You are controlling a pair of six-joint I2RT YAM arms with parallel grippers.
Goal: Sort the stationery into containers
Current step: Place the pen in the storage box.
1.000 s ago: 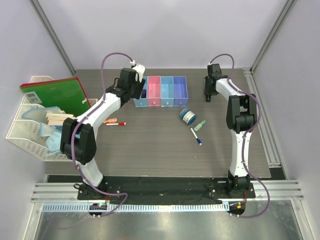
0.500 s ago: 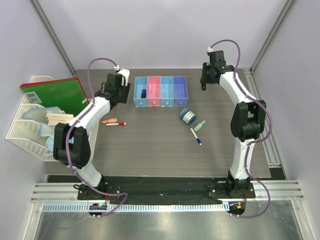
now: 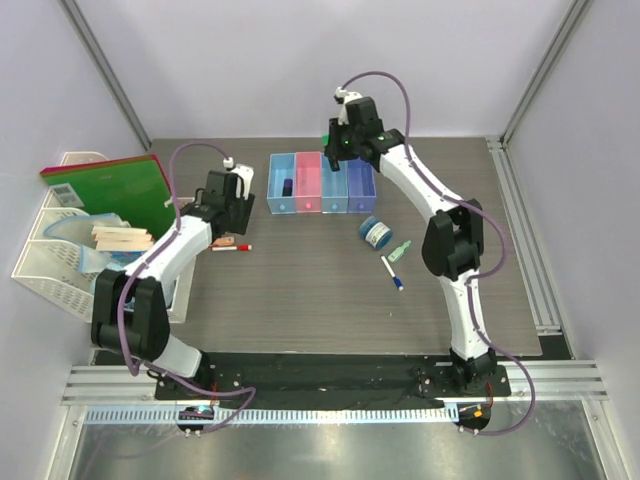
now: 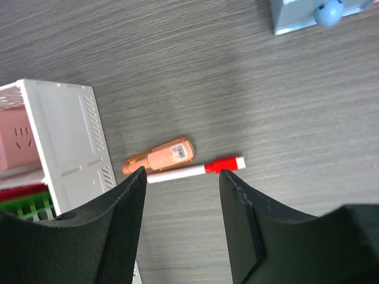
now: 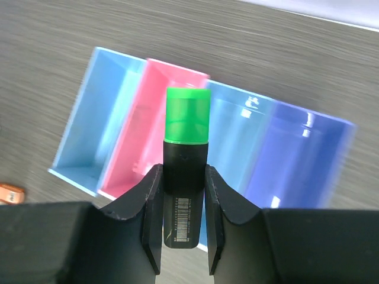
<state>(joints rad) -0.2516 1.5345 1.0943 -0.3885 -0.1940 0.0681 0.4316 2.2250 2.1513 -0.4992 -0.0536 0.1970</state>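
Observation:
My right gripper [image 5: 183, 170] is shut on a short black highlighter with a green cap [image 5: 186, 127], held in the air over the containers [image 5: 151, 118], a joined row of light blue, pink, light blue and purple-blue bins. In the top view this gripper [image 3: 335, 148] hangs behind the row [image 3: 347, 205]; a small black item [image 3: 287, 187] lies in the leftmost bin. My left gripper [image 4: 180, 173] is open above a white marker with a red cap [image 4: 195, 170], beside an orange item [image 4: 160, 157]. A blue jar [image 3: 377, 233], a green-white bottle [image 3: 401, 249] and a blue-capped marker [image 3: 392, 273] lie right of centre.
A white mesh organiser [image 3: 50, 265] stands at the left edge with a green notebook [image 3: 110, 190] and wooden sticks [image 3: 120, 237] in it. Its white wall [image 4: 65, 142] is close to my left fingers. Pale lavender walls close in the table at the back and sides.
The right arm swung left from the back right corner to above the bins, carrying the highlighter. The left arm drew back from the bins to over the red-capped marker.

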